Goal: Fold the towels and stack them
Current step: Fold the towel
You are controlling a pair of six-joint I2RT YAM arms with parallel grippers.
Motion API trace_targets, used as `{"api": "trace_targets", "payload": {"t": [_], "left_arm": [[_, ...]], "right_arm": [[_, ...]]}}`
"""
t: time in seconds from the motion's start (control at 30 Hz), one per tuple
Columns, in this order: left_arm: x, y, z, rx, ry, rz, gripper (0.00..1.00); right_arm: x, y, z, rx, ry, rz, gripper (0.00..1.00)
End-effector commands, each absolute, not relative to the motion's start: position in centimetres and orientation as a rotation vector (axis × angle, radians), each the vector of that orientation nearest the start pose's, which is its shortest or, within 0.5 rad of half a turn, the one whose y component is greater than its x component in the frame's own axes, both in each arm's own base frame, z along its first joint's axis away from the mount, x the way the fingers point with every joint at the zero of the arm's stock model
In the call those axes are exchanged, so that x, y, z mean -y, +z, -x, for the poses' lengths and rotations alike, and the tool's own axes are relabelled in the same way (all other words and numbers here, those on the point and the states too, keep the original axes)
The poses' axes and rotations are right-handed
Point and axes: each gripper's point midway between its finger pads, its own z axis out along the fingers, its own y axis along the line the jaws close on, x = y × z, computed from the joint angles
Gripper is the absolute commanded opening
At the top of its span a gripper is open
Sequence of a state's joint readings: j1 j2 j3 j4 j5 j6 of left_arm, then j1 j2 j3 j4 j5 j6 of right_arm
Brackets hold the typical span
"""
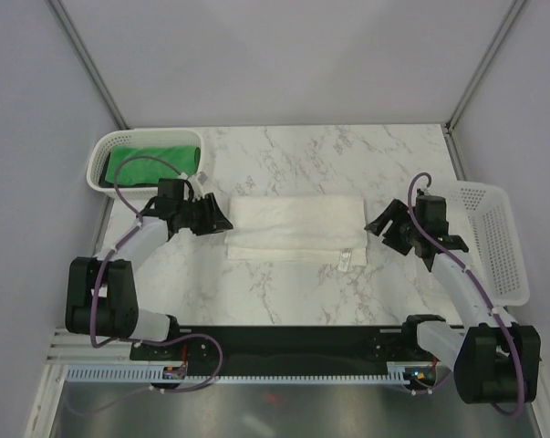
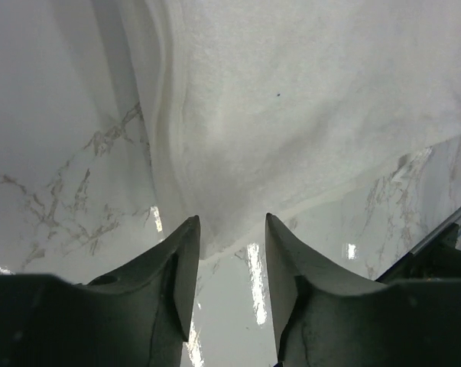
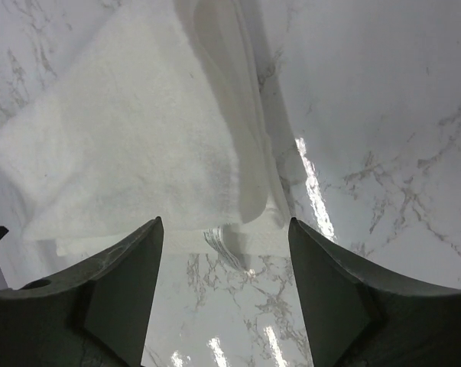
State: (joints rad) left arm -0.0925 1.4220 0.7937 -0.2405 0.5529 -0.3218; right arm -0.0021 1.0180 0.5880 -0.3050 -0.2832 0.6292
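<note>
Looking at white towel (image 1: 295,228), folded flat: left gripper (image 1: 222,217) just off its left end, right gripper (image 1: 375,224) just off its right end. Both jaws apart, nothing held. Green towel (image 1: 151,162) sits in basket (image 1: 99,173) beyond white towel's far-left corner. Soft, light, floppy, so I'd pinch the doubled edges at the corners.

Marble table (image 1: 347,155) bears white towel (image 1: 295,228), left basket (image 1: 98,167), right basket (image 1: 499,239).
</note>
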Motion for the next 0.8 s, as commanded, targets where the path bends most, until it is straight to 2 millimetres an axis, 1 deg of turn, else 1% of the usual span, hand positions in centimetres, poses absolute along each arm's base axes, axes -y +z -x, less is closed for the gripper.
{"api": "trace_targets", "payload": {"t": [0.0,0.03,0.07,0.1,0.13,0.2,0.23,0.27,0.33,0.37,0.4,0.43,0.5,0.57,0.63,0.67,0.7,0.73,0.77], "left_arm": [[12.1,10.4,-31.0,-2.447,-0.757,0.119,0.49],[11.7,10.7,-31.1,-2.438,-0.729,0.148,0.51],[11.4,11.0,-31.2,-2.426,-0.711,0.198,0.57],[11.3,12.0,-31.1,-2.393,-0.713,0.209,0.57],[11.2,12.2,-31.1,-2.381,-0.703,0.238,0.58],[11.5,12.9,-31.0,-2.354,-0.737,0.307,0.6],[11.7,13.4,-30.9,-2.339,-0.754,0.321,0.62],[11.9,13.2,-30.7,-2.343,-0.767,0.346,0.63],[12.4,13.0,-30.5,-2.342,-0.798,0.363,0.64],[12.7,12.3,-30.0,-2.353,-0.825,0.391,0.64],[13.5,12.1,-29.7,-2.356,-0.847,0.378,0.65],[13.8,12.0,-29.7,-2.352,-0.848,0.374,0.66],[14.8,11.0,-28.7,-2.391,-0.86,0.341,0.66],[14.9,9.6,-28.1,-2.437,-0.854,0.351,0.66],[14.8,8.6,-27.7,-2.465,-0.847,0.363,0.66],[14.9,7.9,-27.3,-2.489,-0.843,0.369,0.66],[14.1,7.5,-28.0,-2.471,-0.781,0.404,0.68],[14.3,8.5,-30.1,-2.377,-0.794,0.459,0.68],[14.3,7.9,-30.1,-2.391,-0.788,0.47,0.68]], "right_arm": [[-6.2,9.5,-26.9,-2.386,0.523,-0.84,0.75],[-6.4,9.5,-26.9,-2.377,0.533,-0.905,0.75],[-6.5,9.4,-26.8,-2.38,0.536,-0.942,0.75],[-6.7,9.3,-26.6,-2.38,0.541,-0.973,0.76],[-7.2,9.3,-26.7,-2.37,0.55,-1.017,0.77],[-7.6,9.1,-26.7,-2.367,0.539,-1.055,0.77],[-8.3,8.9,-26.5,-2.375,0.54,-1.05,0.77],[-8.3,8.7,-26.7,-2.36,0.521,-1.097,0.77],[-8.9,8.5,-26.6,-2.358,0.518,-1.107,0.78],[-8.8,8.4,-26.7,-2.342,0.507,-1.141,0.77],[-8.9,8.3,-26.7,-2.34,0.505,-1.148,0.77],[-8.9,8.2,-26.9,-2.323,0.495,-1.155,0.76],[-8.5,8.3,-27.2,-2.283,0.478,-1.186,0.76],[-8.5,8.1,-27.6,-2.26,0.479,-1.197,0.74],[-8.7,8.1,-28.2,-2.249,0.486,-1.189,0.73],[-8.8,7.7,-28.3,-2.259,0.478,-1.194,0.73],[-9.2,7.7,-28.6,-2.262,0.487,-1.183,0.73],[-9.3,7.6,-28.7,-2.265,0.486,-1.184,0.73],[-9.3,7.1,-28.8,-2.278,0.474,-1.191,0.73]]}}
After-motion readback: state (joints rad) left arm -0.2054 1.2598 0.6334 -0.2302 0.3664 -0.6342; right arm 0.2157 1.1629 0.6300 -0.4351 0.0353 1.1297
